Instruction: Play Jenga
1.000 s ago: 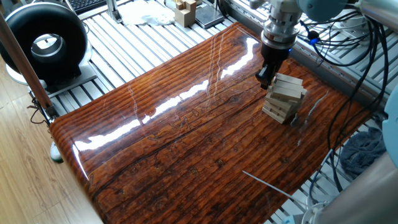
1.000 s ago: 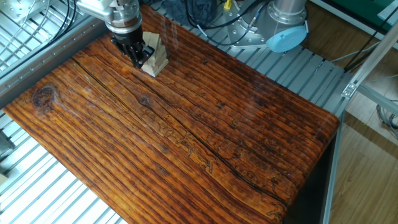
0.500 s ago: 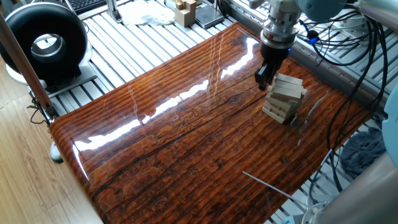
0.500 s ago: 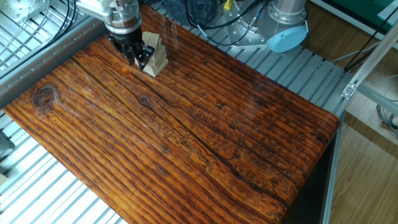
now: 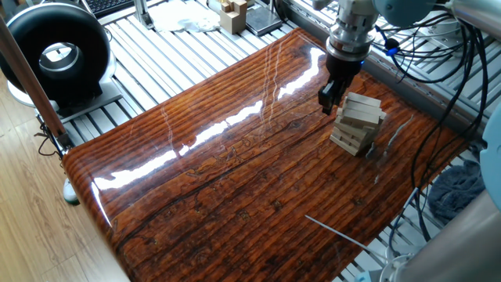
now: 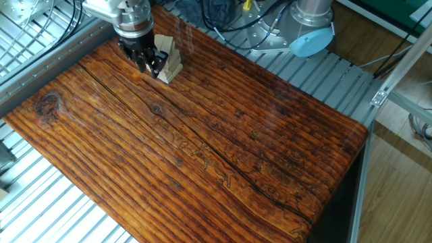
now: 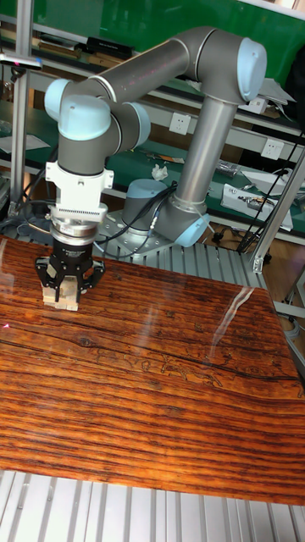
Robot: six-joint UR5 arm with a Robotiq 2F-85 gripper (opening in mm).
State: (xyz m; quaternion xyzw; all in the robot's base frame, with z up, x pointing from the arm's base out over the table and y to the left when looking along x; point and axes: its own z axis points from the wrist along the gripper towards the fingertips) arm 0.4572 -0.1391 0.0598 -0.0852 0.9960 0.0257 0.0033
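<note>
The glossy wooden worktop (image 5: 235, 172) carries the Jenga tower (image 5: 358, 123) near its far corner, upper layers skewed. The tool (image 5: 329, 95) hangs just beside the tower; its fingers are about half open

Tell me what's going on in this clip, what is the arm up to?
A single UR5 arm is playing Jenga on a glossy wooden table. Its hand is lowered beside a short, slightly crooked tower of pale wooden blocks near the table's far corner, about level with the upper layers. The fingers are not gripping a block. The tower is standing, and no loose blocks are visible on the table around it.
</note>
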